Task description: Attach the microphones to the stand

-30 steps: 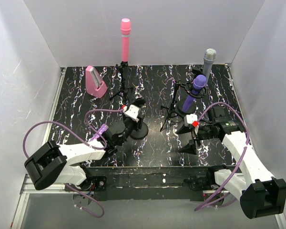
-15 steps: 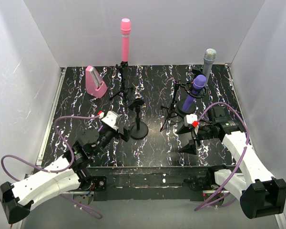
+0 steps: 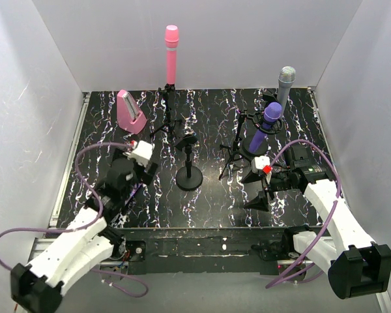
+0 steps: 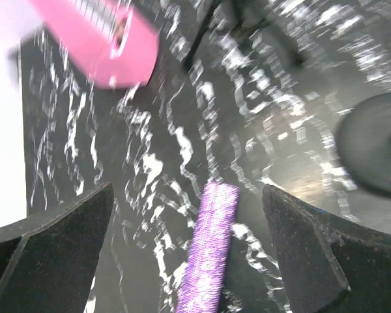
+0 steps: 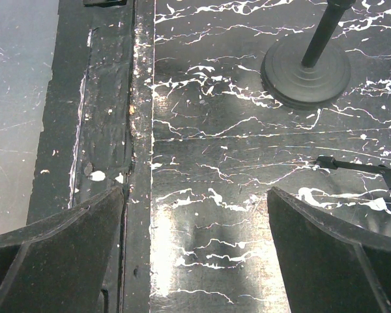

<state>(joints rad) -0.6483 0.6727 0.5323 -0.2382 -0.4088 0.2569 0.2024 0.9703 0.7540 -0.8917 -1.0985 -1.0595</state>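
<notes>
A glittery purple microphone (image 4: 208, 248) lies flat on the marbled table, only its handle showing. My left gripper (image 4: 189, 254) hangs over it, open, one finger on each side and neither touching; in the top view the left gripper (image 3: 146, 168) hides it. The pink microphone (image 3: 171, 55) stands upright in the back stand. At the right, the silver-grey microphone (image 3: 285, 83) and the dark purple microphone (image 3: 267, 124) sit in their stands. The round-base centre stand (image 3: 189, 176) has an empty clip. My right gripper (image 3: 255, 189) is open over bare table near the front edge.
A pink wedge-shaped box (image 3: 130, 112) stands at the back left, just beyond the left gripper. Tripod legs (image 3: 229, 156) spread across the table's middle right. White walls close in three sides. The table's front lip (image 5: 140, 130) runs beside the right gripper.
My left gripper opened, left the centre stand and swung left over the glittery purple microphone. The right arm has not moved.
</notes>
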